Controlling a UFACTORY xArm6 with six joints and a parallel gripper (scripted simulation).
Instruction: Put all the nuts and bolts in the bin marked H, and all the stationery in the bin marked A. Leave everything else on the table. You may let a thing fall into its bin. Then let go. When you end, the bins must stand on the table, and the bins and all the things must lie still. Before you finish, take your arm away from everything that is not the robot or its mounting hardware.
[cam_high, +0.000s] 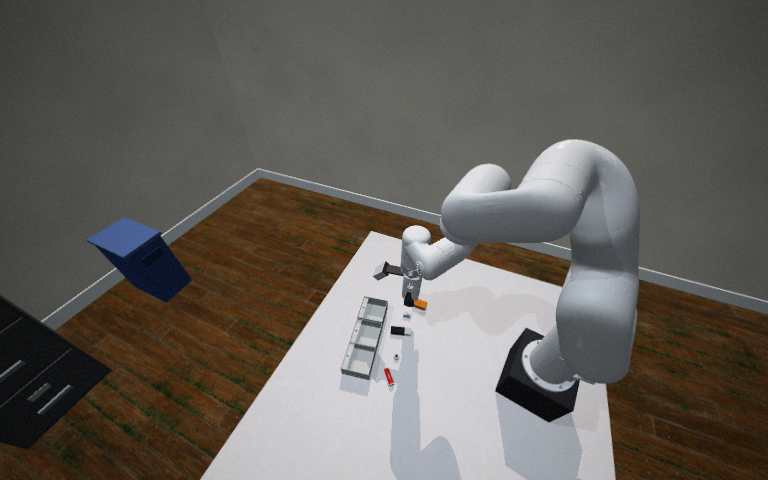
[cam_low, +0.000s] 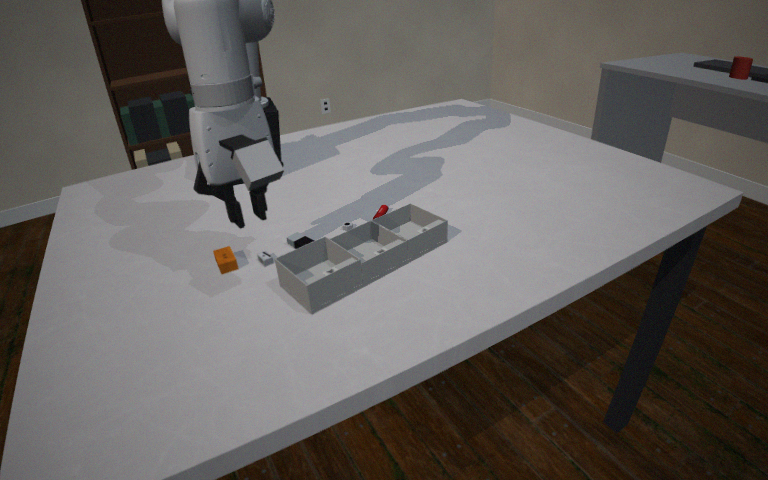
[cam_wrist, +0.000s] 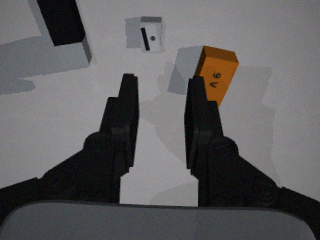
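Observation:
My gripper (cam_low: 248, 213) hangs a little above the table, partly open and empty; in the wrist view (cam_wrist: 162, 103) only bare table shows between the fingers. An orange block (cam_low: 225, 259) lies just below and beside it, by my right finger in the wrist view (cam_wrist: 219, 75). A small grey square piece (cam_low: 265, 258) lies next to it. A black block (cam_low: 300, 241), a small white nut-like piece (cam_low: 347, 226) and a red piece (cam_low: 380, 211) lie along the back of a grey three-compartment bin row (cam_low: 362, 253). The bin letters are too small to read.
The arm's black base (cam_high: 538, 382) stands on the table to the right. A blue box (cam_high: 140, 258) sits off the table over the floor. A second table with a red cylinder (cam_low: 740, 66) stands at the far right.

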